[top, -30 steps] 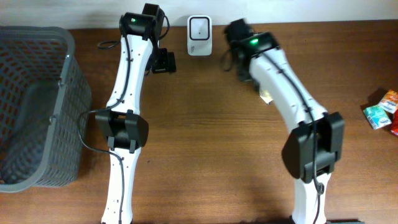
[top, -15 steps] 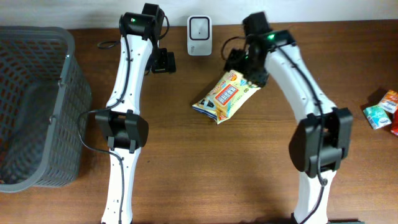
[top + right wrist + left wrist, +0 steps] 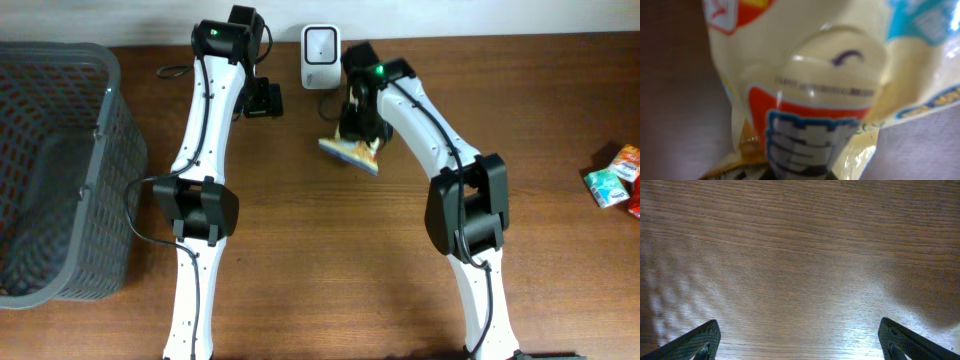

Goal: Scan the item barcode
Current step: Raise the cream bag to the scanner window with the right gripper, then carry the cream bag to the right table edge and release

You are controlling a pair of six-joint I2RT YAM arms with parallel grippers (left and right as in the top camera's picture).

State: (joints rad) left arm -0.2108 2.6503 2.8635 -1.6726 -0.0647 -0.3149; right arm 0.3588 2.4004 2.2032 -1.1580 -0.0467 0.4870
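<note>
A yellow snack bag [image 3: 350,152] with red and blue print hangs edge-on just below and to the right of the white scanner [image 3: 320,58] at the table's back edge. My right gripper [image 3: 362,125] is shut on the bag's upper end. In the right wrist view the bag [image 3: 815,75] fills the frame and hides most of the fingers at the bottom; no barcode is readable there. My left gripper [image 3: 263,100] hovers left of the scanner. Its fingertips [image 3: 695,342] stand wide open over bare wood with nothing between them.
A grey mesh basket [image 3: 105,180] stands at the left edge of the table. Several small colourful packets [image 3: 615,180] lie at the far right edge. The brown wooden table [image 3: 330,260] stretches between the two arms.
The right arm swung left toward the scanner. The bag, held with its broad face showing half a second ago, is now lower and turned edge-on. The left arm has not moved.
</note>
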